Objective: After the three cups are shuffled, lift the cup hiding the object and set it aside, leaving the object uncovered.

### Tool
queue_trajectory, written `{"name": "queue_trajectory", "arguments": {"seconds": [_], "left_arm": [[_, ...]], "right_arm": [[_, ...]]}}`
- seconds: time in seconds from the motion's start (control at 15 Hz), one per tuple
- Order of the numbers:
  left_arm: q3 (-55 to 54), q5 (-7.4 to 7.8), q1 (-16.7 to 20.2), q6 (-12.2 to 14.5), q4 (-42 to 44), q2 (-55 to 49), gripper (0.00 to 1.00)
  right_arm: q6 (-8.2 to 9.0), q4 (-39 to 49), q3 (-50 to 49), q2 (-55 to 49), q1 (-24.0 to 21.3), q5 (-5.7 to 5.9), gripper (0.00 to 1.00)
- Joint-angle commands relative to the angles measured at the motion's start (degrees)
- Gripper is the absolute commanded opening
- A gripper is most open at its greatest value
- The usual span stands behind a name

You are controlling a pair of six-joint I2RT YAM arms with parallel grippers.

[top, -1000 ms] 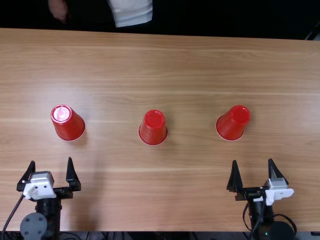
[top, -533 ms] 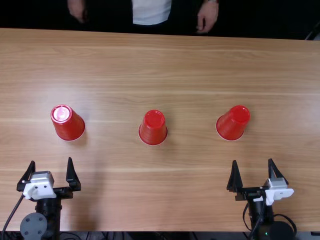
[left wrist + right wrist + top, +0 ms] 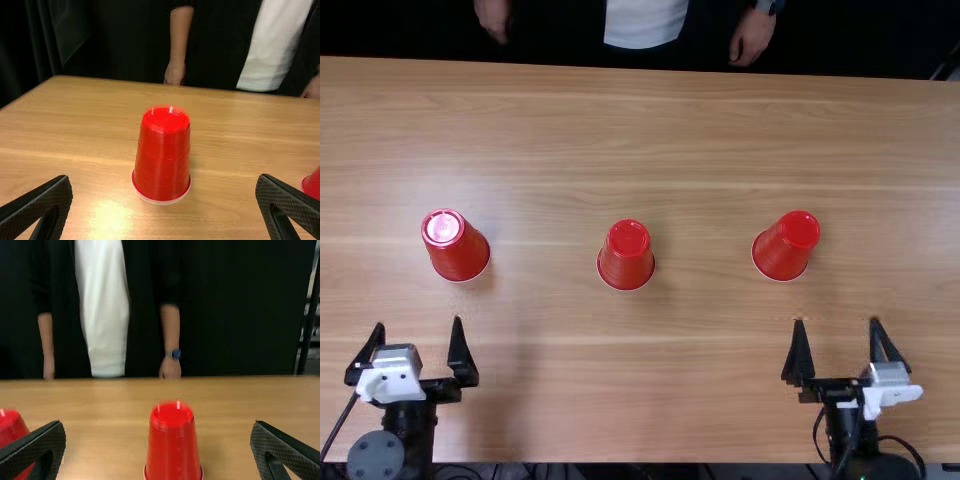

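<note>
Three red cups stand upside down in a row across the table: the left cup (image 3: pixel 453 246) (image 3: pixel 162 151), the middle cup (image 3: pixel 626 254) (image 3: pixel 10 438) and the right cup (image 3: pixel 786 244) (image 3: pixel 174 442). My left gripper (image 3: pixel 415 337) (image 3: pixel 160 220) sits open near the table's front edge, just in front of the left cup and apart from it. My right gripper (image 3: pixel 835 340) (image 3: pixel 160 460) is open too, in front of the right cup, with nothing between its fingers. The hidden object is under one of the cups and cannot be seen.
A person stands behind the table's far edge (image 3: pixel 640 62), hands hanging at the sides, touching nothing. Bare wood lies between the cups and around them.
Both grippers have shifted slightly: the left one a little toward the left and front edge, the right one a little to the right. The person has stepped right along the far edge. The cups have not moved.
</note>
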Motion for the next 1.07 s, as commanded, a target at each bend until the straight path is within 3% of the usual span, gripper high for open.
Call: {"name": "queue_trajectory", "arguments": {"seconds": [0.0,0.2,0.4,0.53,0.73,1.0], "left_arm": [[6.9,1.47,0.1,0.3,-0.9,4.4,1.00],[20.0,1.47,0.1,0.4,-8.9,14.2,1.00],[37.1,1.47,0.0,0.4,-25.0,24.4,1.00],[46.2,1.47,0.1,0.5,-32.1,29.4,1.00],[58.0,1.37,0.1,6.9,-46.6,37.7,1.00],[69.8,1.16,0.4,7.1,-59.7,48.3,1.00]], "right_arm": [[-0.49,-0.4,6.4,2.0,-0.8,0.72,1.00],[-0.91,-9.0,17.9,9.6,-0.8,0.72,1.00],[-5.24,-20.8,28.7,15.7,-0.7,0.40,1.00],[-5.34,-31.0,36.7,20.9,-0.8,0.40,1.00],[-5.34,-45.1,47.9,30.0,-0.6,0.30,1.00],[-5.34,-58.4,57.7,39.5,-0.3,0.30,1.00]]}}
